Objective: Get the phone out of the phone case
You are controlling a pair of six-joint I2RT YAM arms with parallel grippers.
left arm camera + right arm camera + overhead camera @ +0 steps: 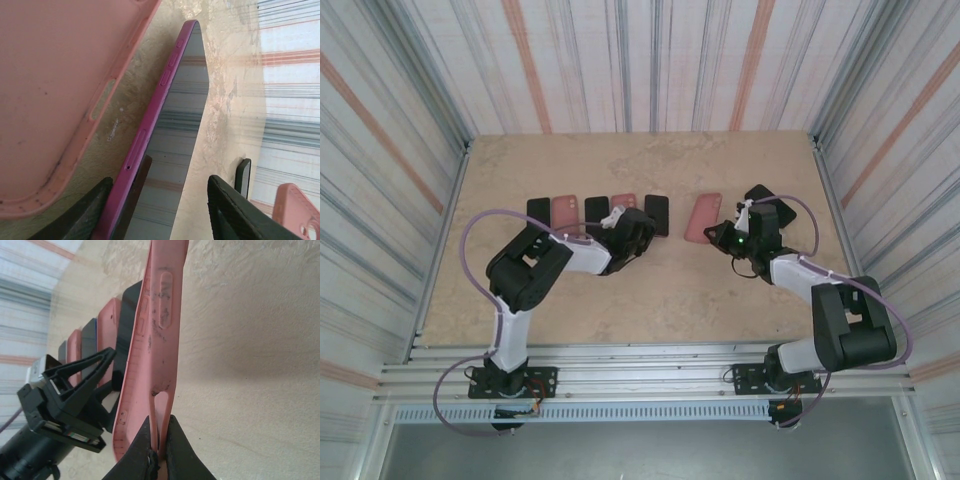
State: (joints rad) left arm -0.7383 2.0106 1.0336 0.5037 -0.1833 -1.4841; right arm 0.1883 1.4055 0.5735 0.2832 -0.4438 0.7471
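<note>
The right pincer [160, 421] is clenched on the rim of the case [162, 330], which it holds on edge above the bench [250, 340]. The left pincer [160, 182] is released. The phone [175, 125] lies between its jaws, which stand apart, and a second case [55, 90] lies just to its left.

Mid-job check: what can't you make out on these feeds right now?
1. Left wrist view: the phone runs off the bottom edge, and contact with the fingers is unclear.
2. Top view: the left gripper covers part of that phone's left edge, so that part is hidden.
3. Right wrist view: the pink case, pinched by the right gripper, is steeply slanted, so part of its inside is hidden.
</note>
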